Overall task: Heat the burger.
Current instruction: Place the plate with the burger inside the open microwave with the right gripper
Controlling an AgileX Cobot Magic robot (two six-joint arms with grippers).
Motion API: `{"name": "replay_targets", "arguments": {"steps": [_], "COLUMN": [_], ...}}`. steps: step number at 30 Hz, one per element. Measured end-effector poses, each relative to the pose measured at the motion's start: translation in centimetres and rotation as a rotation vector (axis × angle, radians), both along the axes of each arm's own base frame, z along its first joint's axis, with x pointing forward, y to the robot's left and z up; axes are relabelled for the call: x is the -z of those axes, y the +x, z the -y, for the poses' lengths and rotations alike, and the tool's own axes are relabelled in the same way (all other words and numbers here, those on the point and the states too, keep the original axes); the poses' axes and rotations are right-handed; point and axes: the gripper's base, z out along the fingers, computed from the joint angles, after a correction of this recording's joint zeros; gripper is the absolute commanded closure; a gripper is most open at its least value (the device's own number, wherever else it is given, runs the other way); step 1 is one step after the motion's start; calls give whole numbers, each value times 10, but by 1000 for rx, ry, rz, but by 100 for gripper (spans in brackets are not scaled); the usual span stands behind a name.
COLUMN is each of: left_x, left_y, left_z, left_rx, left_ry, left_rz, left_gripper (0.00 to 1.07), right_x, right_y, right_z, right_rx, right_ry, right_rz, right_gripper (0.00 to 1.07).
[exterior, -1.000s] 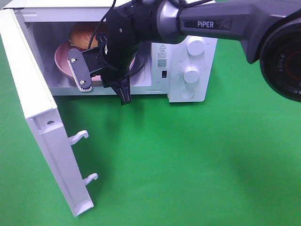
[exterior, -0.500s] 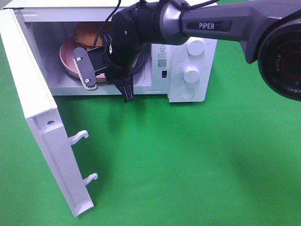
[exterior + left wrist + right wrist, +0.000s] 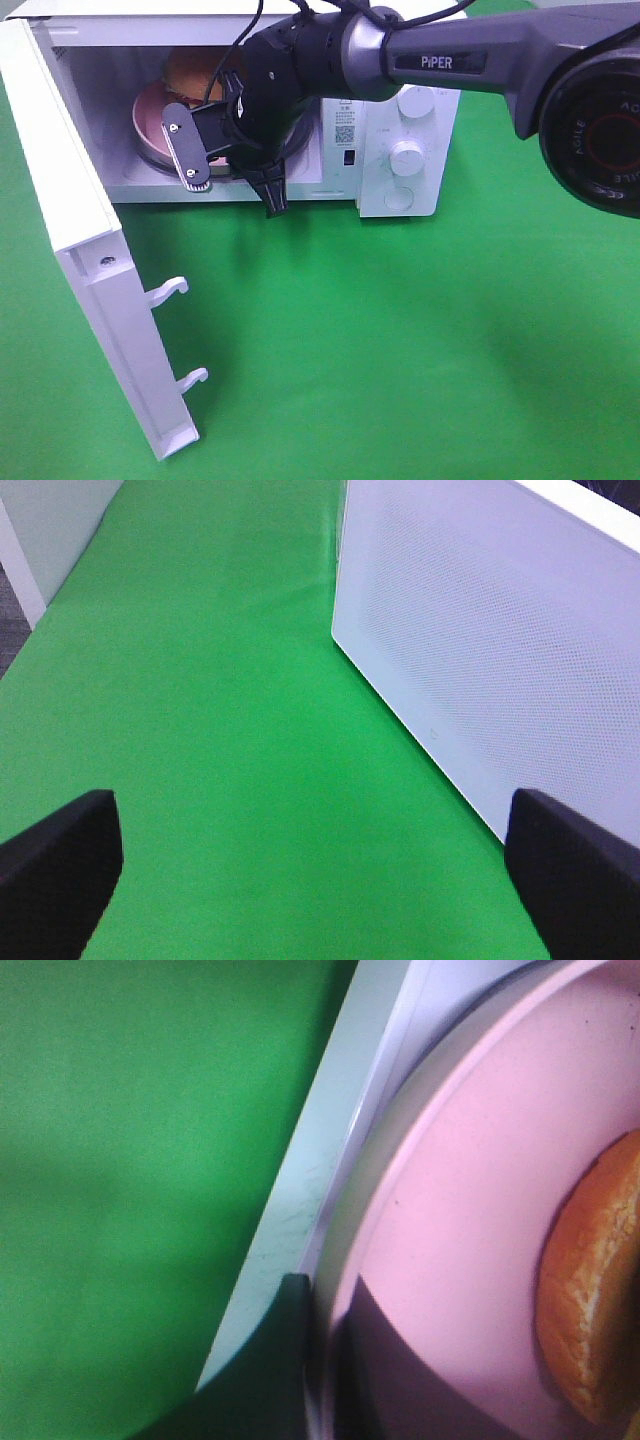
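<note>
The burger [image 3: 195, 75] sits on a pink plate [image 3: 150, 115] inside the open white microwave [image 3: 390, 130]. My right gripper [image 3: 268, 190] reaches across from the right and is shut on the plate's front rim at the oven's opening. The right wrist view shows a dark finger [image 3: 270, 1380] at the plate [image 3: 470, 1210] rim, with the burger's bun [image 3: 595, 1300] at the picture's edge. My left gripper [image 3: 310, 870] is open over the green cloth with nothing between its fingers. It does not show in the exterior view.
The microwave door [image 3: 70, 190] stands swung out to the left, its two latch hooks [image 3: 168, 290] sticking out. The left wrist view faces the door's white outer panel [image 3: 500, 630]. Knobs [image 3: 407, 155] sit on the oven's right panel. Green cloth covers the table.
The right gripper has carried the plate and burger deeper into the microwave and a little to the right. The door has stayed put.
</note>
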Motion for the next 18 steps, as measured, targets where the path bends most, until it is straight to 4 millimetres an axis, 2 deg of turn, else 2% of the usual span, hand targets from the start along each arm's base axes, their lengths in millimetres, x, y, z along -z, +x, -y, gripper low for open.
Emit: {"name": "replay_targets", "arguments": {"steps": [18], "left_x": [0], "left_y": [0], "left_z": [0], "left_rx": [0], "left_ry": [0], "left_rz": [0], "left_gripper": [10], "right_x": [-1], "right_y": [-1], "right_z": [-3], "right_rx": [-26], "right_ry": [5], "right_rz": [13], "right_gripper": [105]}}
